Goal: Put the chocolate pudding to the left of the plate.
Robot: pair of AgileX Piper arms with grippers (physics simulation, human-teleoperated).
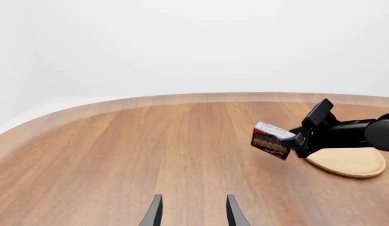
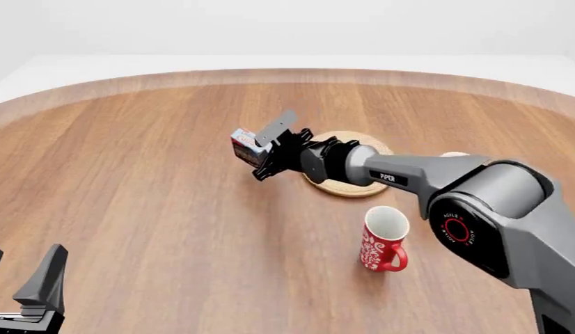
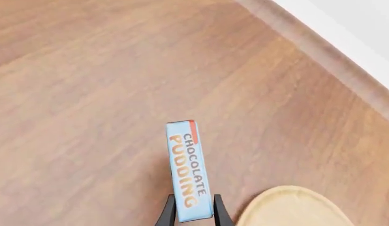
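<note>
The chocolate pudding [image 2: 243, 146] is a small brown box with a light blue top, held tilted above the table just left of the plate [image 2: 351, 185]. My right gripper [image 2: 257, 152] is shut on it; the right wrist view shows the fingers clamping the box's end [image 3: 189, 179], with the plate's rim [image 3: 295, 207] beside it. The left wrist view shows the box [image 1: 270, 140] in the right gripper [image 1: 295, 141] beside the tan plate [image 1: 348, 162]. My left gripper [image 1: 193, 212] is open and empty, low at the near left [image 2: 23, 282], far from both.
A red patterned mug [image 2: 383, 240] stands in front of the plate, near the right arm's forearm. A white mug [image 2: 453, 154] is mostly hidden behind the right arm. The table's curved far edge [image 2: 287, 75] runs behind.
</note>
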